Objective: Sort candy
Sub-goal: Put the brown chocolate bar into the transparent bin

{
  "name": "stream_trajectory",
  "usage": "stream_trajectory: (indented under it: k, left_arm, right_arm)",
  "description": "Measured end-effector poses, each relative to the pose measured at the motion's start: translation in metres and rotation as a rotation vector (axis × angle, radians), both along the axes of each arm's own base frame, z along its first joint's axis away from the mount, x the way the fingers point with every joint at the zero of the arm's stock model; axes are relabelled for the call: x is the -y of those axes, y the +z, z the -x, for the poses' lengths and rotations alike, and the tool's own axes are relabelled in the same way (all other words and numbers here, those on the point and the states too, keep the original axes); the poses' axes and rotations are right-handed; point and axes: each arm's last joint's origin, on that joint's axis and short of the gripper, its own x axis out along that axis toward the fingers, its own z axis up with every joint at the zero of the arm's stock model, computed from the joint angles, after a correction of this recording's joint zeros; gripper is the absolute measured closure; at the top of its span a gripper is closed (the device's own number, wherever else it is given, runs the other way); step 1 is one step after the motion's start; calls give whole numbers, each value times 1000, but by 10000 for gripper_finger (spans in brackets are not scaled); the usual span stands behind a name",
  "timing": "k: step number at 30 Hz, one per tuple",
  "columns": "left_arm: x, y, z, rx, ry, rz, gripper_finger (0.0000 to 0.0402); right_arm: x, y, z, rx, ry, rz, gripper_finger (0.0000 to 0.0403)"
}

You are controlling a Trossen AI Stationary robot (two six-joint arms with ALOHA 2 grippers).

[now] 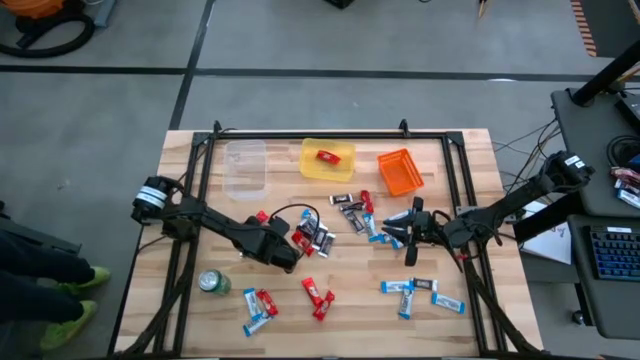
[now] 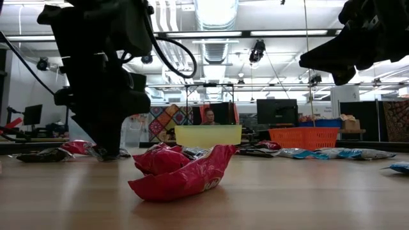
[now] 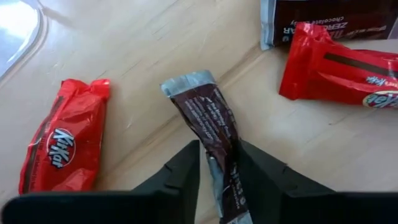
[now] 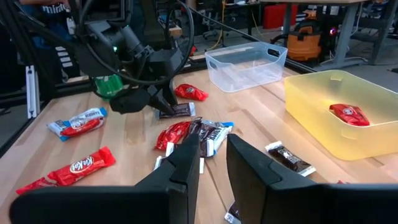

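Wooden-slatted desk [image 1: 190, 160] under an open workshop with ceiling lights; a person sits far behind the bins.

Left tool [image 3: 217, 171]: lowered at centre-left, fingers astride a dark brown wrapped mini bar [image 3: 208, 121] lying flat on the wood, jaws close against it but whether they pinch it cannot be told. A glossy red wrapped bar [image 3: 62, 146] lies just beside.

Right tool [image 4: 211, 155]: raised above the centre-right cluster, fingers parted narrowly, nothing between them.

Bins along the far edge, one each: clear plastic tub [image 1: 245, 167], yellow plastic tub [image 1: 345, 168] holding one red bar [image 1: 327, 156], orange basket [image 1: 400, 172]. One round green can [image 1: 214, 283] near left.

Candy: roughly two dozen bars loose across the middle and near edge, red, light blue-and-white [image 1: 410, 288] and dark; overlaps prevent an exact count per colour.

Risk: the dark bar's slack wrapper end may slip from the narrow grip on lifting; the neighbouring red bar could be nudged.
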Motion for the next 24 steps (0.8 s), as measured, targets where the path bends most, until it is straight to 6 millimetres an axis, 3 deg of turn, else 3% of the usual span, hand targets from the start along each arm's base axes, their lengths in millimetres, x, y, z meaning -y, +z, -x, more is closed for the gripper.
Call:
stream_trajectory:
  k: [5, 9, 17, 24]
  left_arm:
    - [1, 4, 1, 6, -21, 5, 384]
    - [2, 14, 3, 29, -52, 12, 393]
    - [-2, 72, 15, 147, -219, -3, 400]
    - [-35, 122, 49, 211, -218, -144, 401]
  right_arm:
    - [0, 0, 0, 0, 0, 0, 335]
    - [0, 0, 0, 0, 0, 0, 335]
    - [0, 0, 0, 1, -1, -5, 335]
    - [0, 0, 0, 6, -4, -25, 335]
